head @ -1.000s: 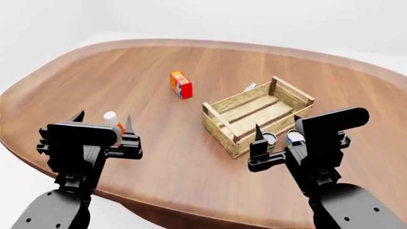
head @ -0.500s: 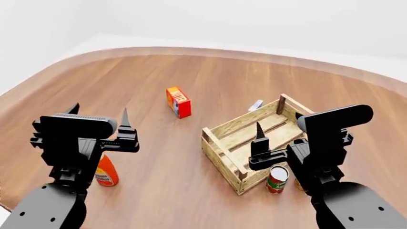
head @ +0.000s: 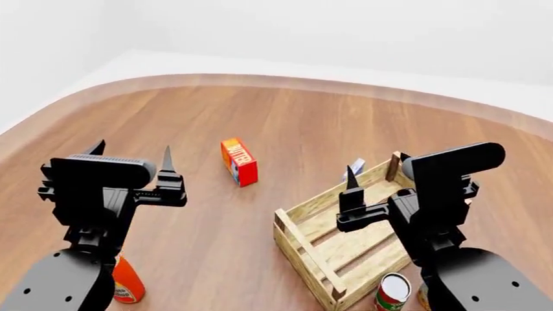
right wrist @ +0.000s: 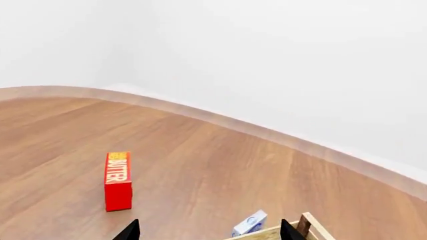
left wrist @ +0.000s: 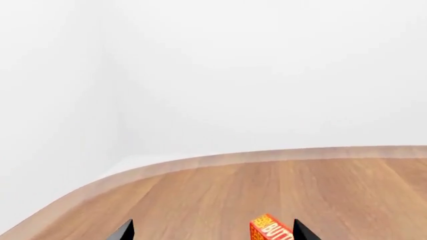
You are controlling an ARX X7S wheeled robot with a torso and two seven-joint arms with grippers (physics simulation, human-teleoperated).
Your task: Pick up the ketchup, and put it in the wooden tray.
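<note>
The ketchup [head: 128, 286] is an orange-red bottle standing on the table at the head view's lower left. Its top is hidden behind my left arm. My left gripper [head: 132, 154] is open and empty, raised above and beyond the bottle. In the left wrist view [left wrist: 213, 232] only its two fingertips show, wide apart, and the ketchup is out of view. The wooden tray [head: 298, 227] is a pale slatted crate at lower right. My right gripper [head: 377, 171] is open and empty over the tray's far side. In the right wrist view [right wrist: 209, 232] its tips show beside a tray corner post [right wrist: 305, 226].
A red-orange butter box [head: 239, 162] stands mid-table and also shows in both wrist views [left wrist: 270, 230] [right wrist: 118, 180]. A small white-and-blue box [head: 354, 167] [right wrist: 249, 222] lies behind the tray. A red-and-green can [head: 393, 291] stands at the tray's near corner. The table's rim [head: 259, 81] curves along the back.
The head view has shifted, so the ketchup, tray, can and butter box sit lower in the picture. The ketchup is now at the bottom left edge. Both grippers stay open.
</note>
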